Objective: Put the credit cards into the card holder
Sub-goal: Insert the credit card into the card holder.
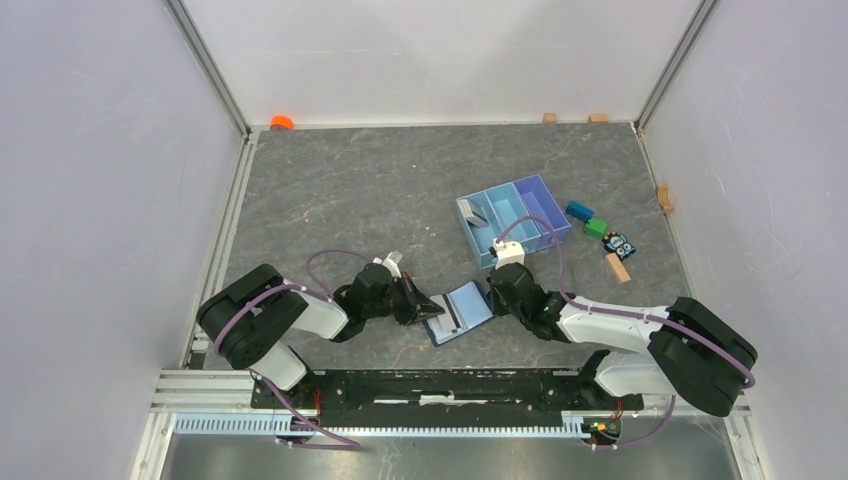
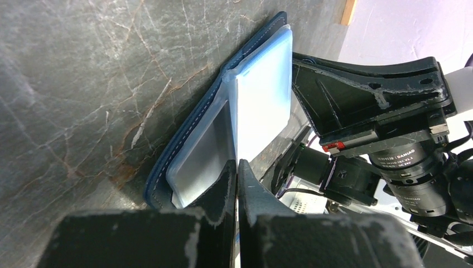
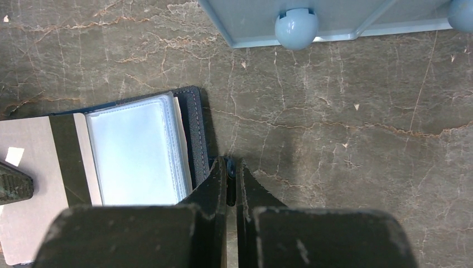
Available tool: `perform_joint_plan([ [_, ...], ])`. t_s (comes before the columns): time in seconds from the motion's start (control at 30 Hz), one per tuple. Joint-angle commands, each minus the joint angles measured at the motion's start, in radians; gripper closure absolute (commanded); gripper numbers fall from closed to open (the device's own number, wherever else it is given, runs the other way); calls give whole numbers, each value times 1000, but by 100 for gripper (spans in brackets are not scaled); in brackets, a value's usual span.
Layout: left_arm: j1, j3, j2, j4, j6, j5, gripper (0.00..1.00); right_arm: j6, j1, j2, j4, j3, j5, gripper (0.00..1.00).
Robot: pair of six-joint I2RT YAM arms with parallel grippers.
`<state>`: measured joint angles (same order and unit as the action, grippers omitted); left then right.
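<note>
Wallet (image 1: 465, 308) lies open on worktop (image 1: 350, 200); left tool (image 2: 237, 167) and right tool (image 3: 228, 167) both clenched at its edges.

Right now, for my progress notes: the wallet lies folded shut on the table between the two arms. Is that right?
Not quite. The wallet lies open, not folded shut, with its inside facing up; the right wrist view shows this plainly. The rest of your statement holds.

I have the card holder (image 1: 462, 310) boxed in: my left fingers (image 2: 222, 192) at its left edge, my right fingers (image 3: 215, 190) at its right, the tray (image 1: 470, 230) just beyond-right. Bare worktop (image 1: 360, 200) beyond it to the left is open passage.
</note>
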<state>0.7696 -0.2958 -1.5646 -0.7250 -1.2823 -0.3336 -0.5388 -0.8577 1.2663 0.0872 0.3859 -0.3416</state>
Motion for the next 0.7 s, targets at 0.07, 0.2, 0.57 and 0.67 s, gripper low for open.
perform_joint_plan([
  [0.07, -2, 6, -8, -82, -45, -10, 98, -19, -9, 28, -85, -29, -13, 100],
  [0.2, -3, 7, -5, -96, -54, -15, 98, -24, -11, 31, -85, -34, -14, 100],
  [0.57, -2, 14, -52, -103, -34, -7, 98, -26, -15, 27, -85, -31, -19, 100],
  [0.67, -3, 14, -67, -106, -30, -5, 98, -26, -15, 24, -85, -31, -21, 100],
])
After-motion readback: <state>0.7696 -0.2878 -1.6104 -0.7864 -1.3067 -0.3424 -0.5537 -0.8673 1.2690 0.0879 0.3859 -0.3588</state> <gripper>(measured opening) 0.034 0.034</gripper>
